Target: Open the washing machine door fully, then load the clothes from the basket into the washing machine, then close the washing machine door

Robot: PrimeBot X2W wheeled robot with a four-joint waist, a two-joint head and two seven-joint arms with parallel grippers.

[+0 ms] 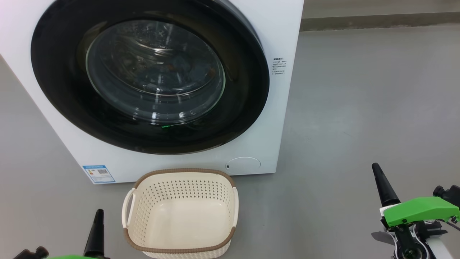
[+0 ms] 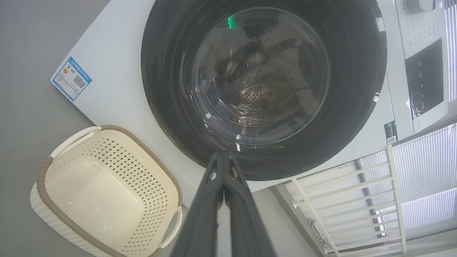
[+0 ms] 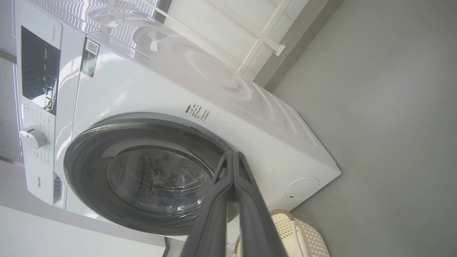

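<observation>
The white washing machine stands ahead, its round black-rimmed door lying against the front. Through the door's glass bowl, bluish fabric with orange specks, the clothes, shows dimly inside the drum. On the floor in front sits the cream perforated basket with nothing in it, seen in the left wrist view too. My left gripper is shut and holds nothing, low beside the basket's left handle. Off to the right of the machine my right gripper hangs over bare floor, also shut and holding nothing.
Grey floor stretches wide to the right of the machine. A blue label and a round service cap sit low on its front. A white railing and window blinds stand beyond the machine.
</observation>
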